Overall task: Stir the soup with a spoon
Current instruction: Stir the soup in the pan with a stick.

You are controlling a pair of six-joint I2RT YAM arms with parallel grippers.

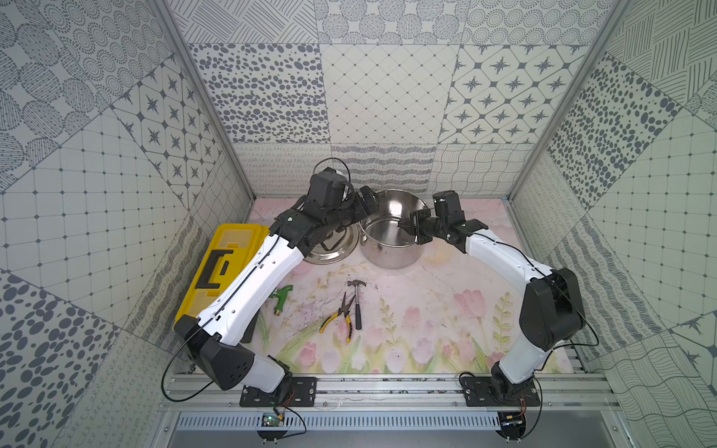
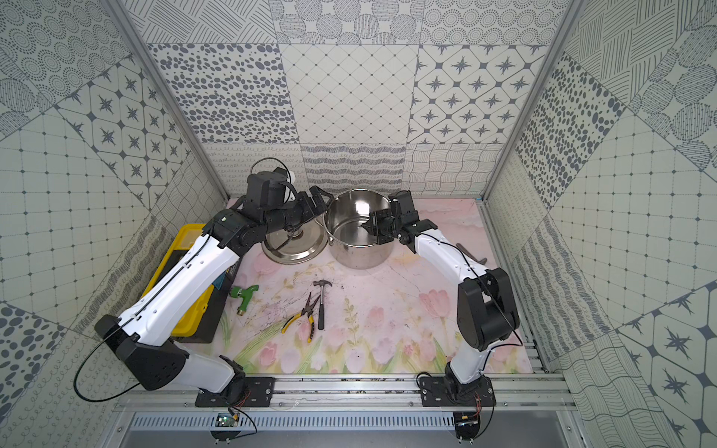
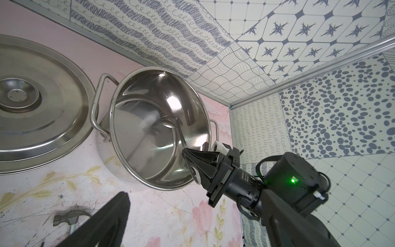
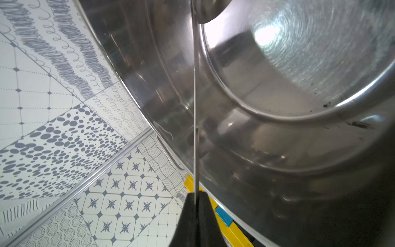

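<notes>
Covering the table is a pink floral mat (image 1: 426,310), boxed in by grey-patterned tile walls (image 1: 388,97). The shiny steel stockpot (image 1: 390,258) stands at the back, just beside its lid (image 1: 337,252). The thin steel ladle (image 3: 168,122) leans inside, bowl down. The right gripper (image 4: 195,193) reaches over the rim and pinches the ladle's handle. The left gripper (image 1: 368,199) hovers spread wide beside the pot.

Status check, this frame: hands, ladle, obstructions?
Left hand open beside shiny steel stockpot. Right hand shut on thin steel ladle, bowl inside pot. Round steel lid off, alongside.
</notes>
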